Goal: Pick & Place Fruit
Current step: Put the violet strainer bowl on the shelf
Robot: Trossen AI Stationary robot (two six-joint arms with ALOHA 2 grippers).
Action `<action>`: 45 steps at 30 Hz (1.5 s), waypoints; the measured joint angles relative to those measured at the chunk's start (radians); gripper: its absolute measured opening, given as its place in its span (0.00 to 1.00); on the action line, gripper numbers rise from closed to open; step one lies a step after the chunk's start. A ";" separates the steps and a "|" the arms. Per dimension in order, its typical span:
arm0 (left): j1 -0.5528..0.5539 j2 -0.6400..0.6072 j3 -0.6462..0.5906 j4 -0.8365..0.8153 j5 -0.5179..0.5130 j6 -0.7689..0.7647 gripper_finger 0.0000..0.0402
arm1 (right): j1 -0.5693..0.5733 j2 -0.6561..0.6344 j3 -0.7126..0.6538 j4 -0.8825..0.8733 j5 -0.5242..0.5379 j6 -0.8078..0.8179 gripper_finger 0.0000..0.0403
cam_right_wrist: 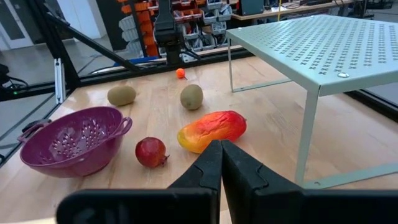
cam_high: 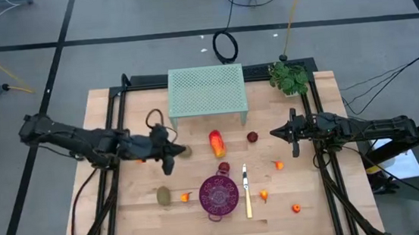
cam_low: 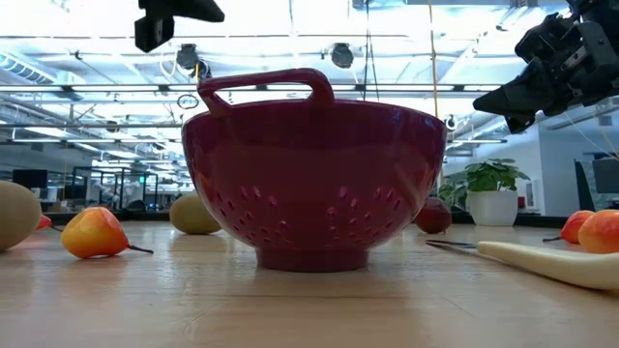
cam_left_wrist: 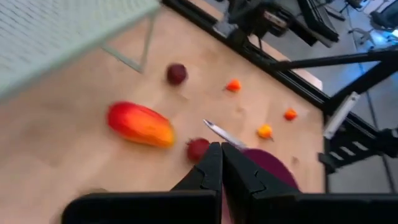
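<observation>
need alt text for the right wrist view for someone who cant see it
The right hand, shut and empty, points across a wooden table at a red-orange mango, a dark red ball and a purple colander. Two brown-green kiwis lie beyond, and a pale green perforated shelf stands alongside.

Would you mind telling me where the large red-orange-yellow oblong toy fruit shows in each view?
High view: red-orange-yellow oblong toy fruit, centre, before the green shelf.
Low view: not visible, hidden behind the purple perforated colander bowl.
Left wrist view: left of centre.
Right wrist view: centre.
Shared landmark: the colander bowl.
</observation>
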State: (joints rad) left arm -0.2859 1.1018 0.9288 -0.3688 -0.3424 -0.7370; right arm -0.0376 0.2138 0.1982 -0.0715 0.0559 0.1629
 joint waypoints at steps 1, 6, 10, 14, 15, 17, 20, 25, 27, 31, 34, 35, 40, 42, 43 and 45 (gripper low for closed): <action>-0.017 0.020 0.016 -0.003 0.000 -0.028 0.00 | 0.000 0.000 0.000 0.000 0.000 0.000 0.01; -0.082 0.106 0.061 -0.005 0.001 -0.193 0.00 | 0.000 0.000 0.000 0.000 0.000 0.000 0.01; -0.120 0.147 0.076 -0.002 0.000 -0.338 0.00 | 0.000 0.000 0.000 0.000 0.000 -0.015 0.01; -0.157 0.181 0.077 0.023 -0.031 -0.479 0.00 | 0.000 0.000 0.000 0.000 -0.001 -0.053 0.01; -0.168 0.190 0.077 0.027 -0.047 -0.509 0.00 | 0.000 0.000 0.000 0.000 0.000 -0.055 0.01; -0.185 0.206 0.077 0.036 -0.076 -0.581 0.00 | 0.000 0.000 0.000 -0.002 0.000 -0.056 0.01; -0.201 0.228 0.077 0.042 -0.084 -0.691 0.00 | 0.000 0.000 0.000 -0.006 -0.001 -0.056 0.01; -0.208 0.284 0.123 0.025 -0.075 -0.757 0.00 | 0.000 0.000 0.000 -0.010 -0.001 -0.056 0.01; -0.202 0.316 0.180 -0.035 -0.060 -0.759 0.00 | 0.000 0.000 0.000 -0.010 -0.001 -0.056 0.01; -0.187 0.393 0.334 -0.276 -0.015 -0.790 0.00 | 0.000 0.000 0.000 -0.012 -0.001 -0.056 0.01; -0.177 0.455 0.435 -0.400 0.004 -0.808 0.00 | 0.000 0.000 0.000 -0.012 -0.001 -0.056 0.01; -0.173 0.476 0.461 -0.423 0.011 -0.814 0.00 | 0.000 0.000 0.000 -0.012 -0.001 -0.056 0.01; -0.165 0.561 0.535 -0.447 0.059 -0.834 0.00 | 0.000 0.000 0.000 -0.012 -0.001 -0.054 0.01; -0.164 0.587 0.542 -0.443 0.080 -0.866 0.00 | 0.000 0.000 0.000 -0.013 -0.001 -0.054 0.01; -0.163 0.596 0.542 -0.445 0.089 -0.879 0.00 | 0.000 0.000 0.000 -0.012 -0.001 -0.055 0.01; -0.163 0.615 0.542 -0.446 0.111 -0.908 0.00 | 0.000 0.000 0.000 -0.013 -0.001 -0.055 0.01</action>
State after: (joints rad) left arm -0.4492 1.7169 1.4708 -0.8147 -0.2310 -1.6453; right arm -0.0376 0.2134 0.1982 -0.0849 0.0551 0.1078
